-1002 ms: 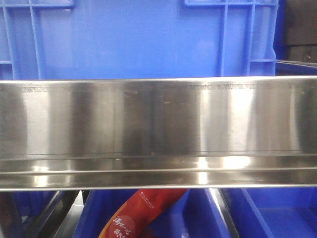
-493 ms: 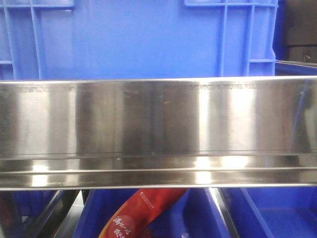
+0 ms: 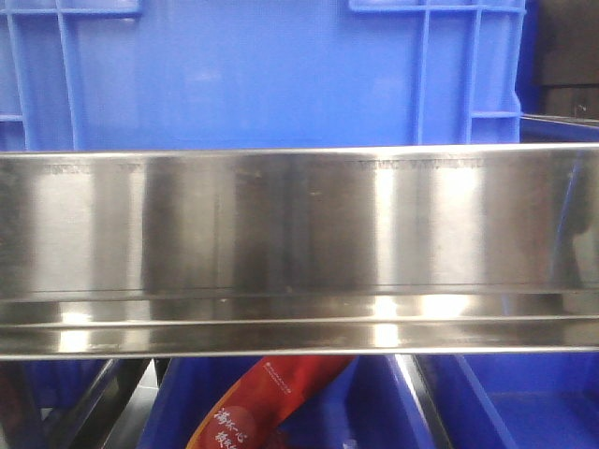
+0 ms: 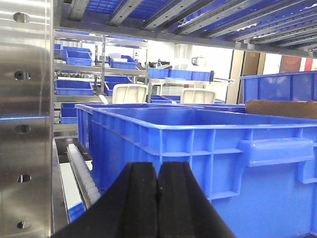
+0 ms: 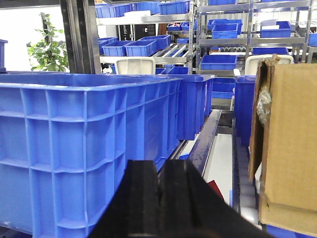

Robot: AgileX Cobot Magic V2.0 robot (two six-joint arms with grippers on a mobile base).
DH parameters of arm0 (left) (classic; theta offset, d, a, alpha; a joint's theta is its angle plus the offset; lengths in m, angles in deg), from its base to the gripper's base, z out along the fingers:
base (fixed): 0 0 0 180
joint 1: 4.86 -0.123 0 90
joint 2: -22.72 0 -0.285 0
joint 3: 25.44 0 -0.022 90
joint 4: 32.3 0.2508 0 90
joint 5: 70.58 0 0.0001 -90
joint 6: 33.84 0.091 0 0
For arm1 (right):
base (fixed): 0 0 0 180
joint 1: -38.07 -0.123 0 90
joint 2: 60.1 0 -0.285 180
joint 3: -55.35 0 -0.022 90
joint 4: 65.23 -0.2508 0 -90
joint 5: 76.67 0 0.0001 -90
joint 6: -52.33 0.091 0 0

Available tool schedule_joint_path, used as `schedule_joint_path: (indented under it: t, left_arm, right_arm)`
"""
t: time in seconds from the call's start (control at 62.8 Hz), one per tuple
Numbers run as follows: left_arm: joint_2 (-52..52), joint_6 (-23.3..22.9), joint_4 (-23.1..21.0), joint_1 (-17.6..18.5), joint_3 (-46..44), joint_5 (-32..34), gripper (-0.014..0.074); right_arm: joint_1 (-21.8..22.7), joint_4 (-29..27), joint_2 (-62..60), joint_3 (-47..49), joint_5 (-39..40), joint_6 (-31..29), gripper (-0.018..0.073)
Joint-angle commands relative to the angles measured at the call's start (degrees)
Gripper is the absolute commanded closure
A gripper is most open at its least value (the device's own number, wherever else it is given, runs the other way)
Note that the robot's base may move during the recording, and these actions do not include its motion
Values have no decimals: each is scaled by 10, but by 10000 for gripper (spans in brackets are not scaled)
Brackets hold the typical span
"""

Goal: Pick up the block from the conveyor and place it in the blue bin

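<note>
Being held pressed shut and empty, both grippers, left (image 4: 158, 198) and right (image 5: 159, 198), are facing blue bins (image 4: 198, 148); no block is being shown, and no grab is being made.

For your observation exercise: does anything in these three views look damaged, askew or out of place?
Two things stand out. In the right wrist view, a cardboard box has a torn, ragged left edge. In the front view, a red printed packet lies bent among the blue bins below the steel rail. No block shows.
</note>
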Motion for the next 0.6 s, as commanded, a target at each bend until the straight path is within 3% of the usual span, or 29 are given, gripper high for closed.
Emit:
schedule_joint_path:
  t: [0.0, 0.111, 0.239, 0.589]
  left_arm:
    - [-2, 2, -3, -1, 1, 8, 707]
    - [-2, 2, -3, -1, 1, 8, 707]
    - [-2, 2, -3, -1, 1, 8, 707]
    - [-2, 2, -3, -1, 1, 8, 707]
  right_arm:
    - [3, -1, -3, -2, 13, -3, 721]
    - [5, 45, -3, -2, 13, -3, 721]
    - [24, 48, -10, -16, 7, -3, 721]
    - [133, 48, -83, -132, 58, 8, 721]
